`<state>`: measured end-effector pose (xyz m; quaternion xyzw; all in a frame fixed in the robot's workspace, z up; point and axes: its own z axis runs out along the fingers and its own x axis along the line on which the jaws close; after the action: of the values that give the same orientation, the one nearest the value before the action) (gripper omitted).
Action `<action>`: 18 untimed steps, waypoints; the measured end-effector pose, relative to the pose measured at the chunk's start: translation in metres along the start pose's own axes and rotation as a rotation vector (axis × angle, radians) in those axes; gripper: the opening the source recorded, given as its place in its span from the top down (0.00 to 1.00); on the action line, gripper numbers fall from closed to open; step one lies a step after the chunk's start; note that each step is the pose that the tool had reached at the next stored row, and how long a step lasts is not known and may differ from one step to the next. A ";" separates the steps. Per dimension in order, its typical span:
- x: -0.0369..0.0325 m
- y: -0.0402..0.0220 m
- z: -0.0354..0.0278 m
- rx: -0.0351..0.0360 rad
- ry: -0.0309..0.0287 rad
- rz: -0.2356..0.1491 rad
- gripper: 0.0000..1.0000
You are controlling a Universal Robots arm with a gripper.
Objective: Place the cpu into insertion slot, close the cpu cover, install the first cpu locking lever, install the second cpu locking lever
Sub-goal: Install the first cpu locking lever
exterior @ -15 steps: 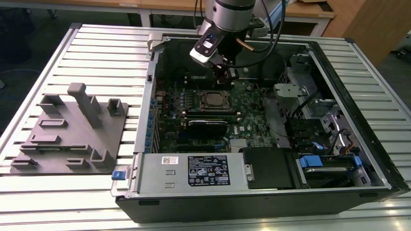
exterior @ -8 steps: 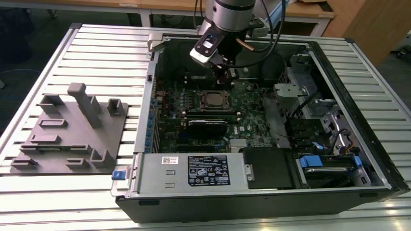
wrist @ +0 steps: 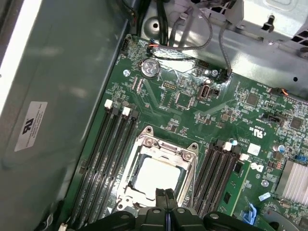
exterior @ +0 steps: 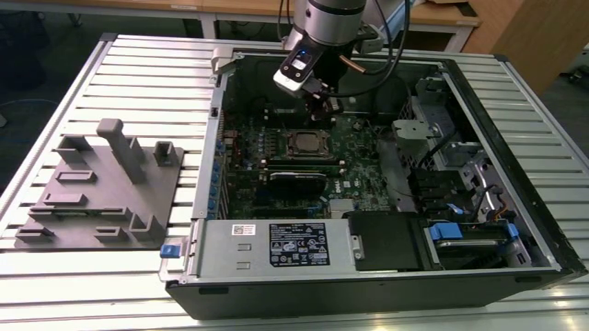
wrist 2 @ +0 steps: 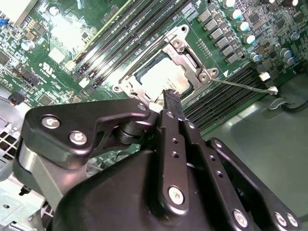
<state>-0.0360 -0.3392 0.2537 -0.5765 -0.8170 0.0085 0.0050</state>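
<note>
1. Table [exterior: 138, 76], slatted metal. It carries an open computer case [exterior: 368, 296] laid on its side, so the green board [wrist: 250, 110] faces up toward the arm. A grey moulded holder [exterior: 92, 207] lies beside the case, on the exterior view's left.
2. The insertion slot [exterior: 294, 145]. It sits mid-board between 2 banks of long black memory slots [wrist: 108, 154].
3. The cpu [wrist: 156, 174]. It is seated flat in the insertion slot, dull silver top up, showing through the window of the frame above it.
4. The cpu cover [wrist: 166, 150], a silvery frame. It lies down over the cpu's edges and I judge it closed. Lying flat lets it bear on the chip's rim and hold it in its seat.
5. Locking lever [wrist 2: 243, 86], a thin silvery rod. In the second wrist view it runs out from a corner of the slot over the memory slots, with its bent end well clear of the frame. I judge it unlatched. I cannot make out a 2nd lever.
6. Claw [wrist 2: 172, 101]. Its 2 dark fingers are drawn together with nothing between them. The tip hangs at the slot's edge, just over the frame, and I cannot tell whether it touches. Fingers together make 1 narrow point, which seems suited to pressing rather than gripping.
7. State of work: the seating of the chip and the closing of the frame appear done. The visible lever is not yet locked.
</note>
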 end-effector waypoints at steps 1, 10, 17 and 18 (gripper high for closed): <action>0.0000 0.0000 0.0000 0.0000 -0.0002 -0.007 0.89; 0.0000 0.0000 0.0000 -0.0001 -0.0014 -0.071 0.89; 0.0000 0.0000 0.0000 -0.0002 -0.0022 -0.113 0.89; 0.0000 0.0000 0.0000 -0.0001 -0.0023 -0.119 0.89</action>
<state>-0.0360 -0.3392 0.2537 -0.5270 -0.8498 0.0088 0.0045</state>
